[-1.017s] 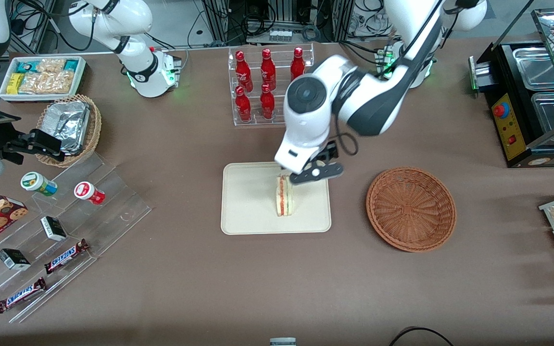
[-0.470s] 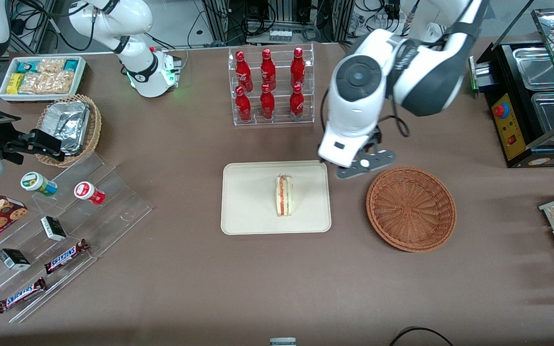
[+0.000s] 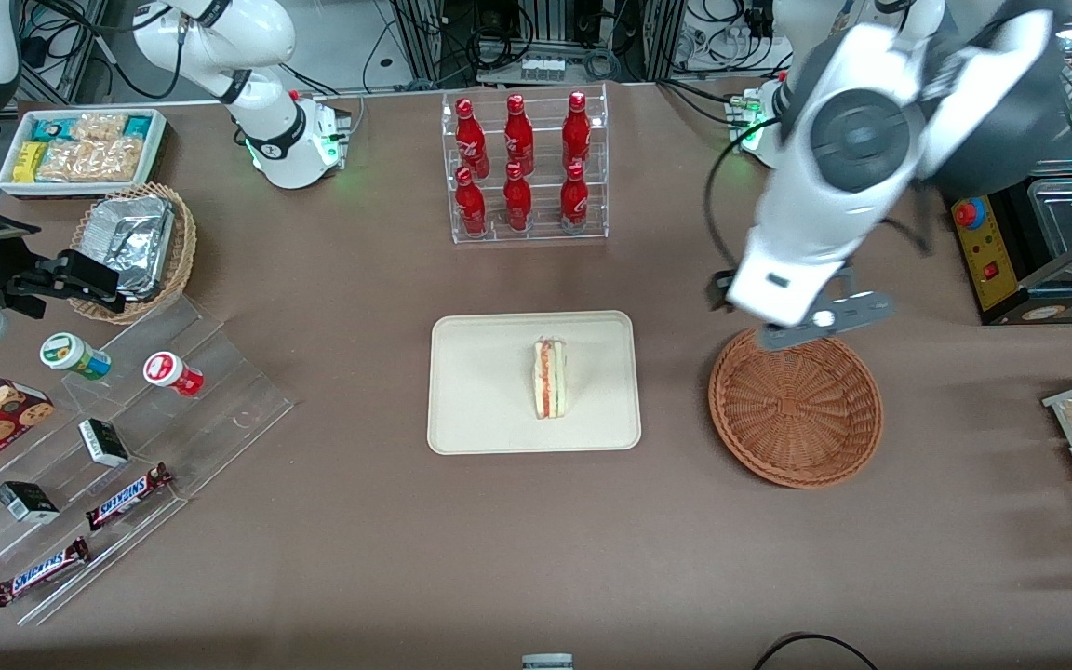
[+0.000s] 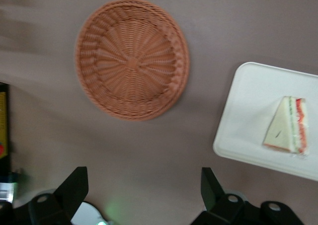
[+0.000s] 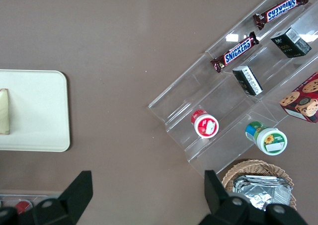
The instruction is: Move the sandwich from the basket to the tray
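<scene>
Sandwich (image 3: 550, 380) on tray (image 3: 480, 414), mid-table; basket (image 3: 796, 405) beside tray, toward working arm's end; gripper (image 4: 144, 195) up above basket's rim, fingers spread wide; bottle rack (image 3: 524, 167) farther from front camera than tray.

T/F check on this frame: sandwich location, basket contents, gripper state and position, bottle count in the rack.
1. The sandwich lies on the tray. True.
2. The basket holds a second sandwich. False: it holds nothing.
3. The gripper is shut on the sandwich. False: it is open, holding nothing, above the basket's rim.
4. The rack holds six red bottles. True.
5. The sandwich touches the tray's rim. False: it sits apart from it.
</scene>
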Controlling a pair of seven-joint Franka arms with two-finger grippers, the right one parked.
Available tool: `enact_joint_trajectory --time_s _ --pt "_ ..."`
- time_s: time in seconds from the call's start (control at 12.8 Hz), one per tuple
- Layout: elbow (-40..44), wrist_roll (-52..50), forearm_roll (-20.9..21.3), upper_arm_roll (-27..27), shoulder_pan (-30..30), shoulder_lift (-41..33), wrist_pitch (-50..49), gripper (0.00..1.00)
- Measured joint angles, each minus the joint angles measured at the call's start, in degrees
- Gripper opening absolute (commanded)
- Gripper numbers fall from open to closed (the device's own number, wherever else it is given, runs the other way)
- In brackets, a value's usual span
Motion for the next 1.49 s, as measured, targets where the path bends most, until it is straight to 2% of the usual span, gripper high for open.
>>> enact_joint_trajectory --time_s 0.47,0.86,1.1,1.49 --pt "-9.6 15.7 -1.6 0.2 11.0 -9.5 -0.2 1.00" --pt "-11.9 26.8 -3.7 0.2 18.5 -12.9 -0.1 1.00" --pt "-11.9 30.7 -3.8 0.2 20.0 -13.4 0.2 1.00" --pt "-11.6 31.5 -5.0 0.2 20.0 -13.5 1.5 1.00"
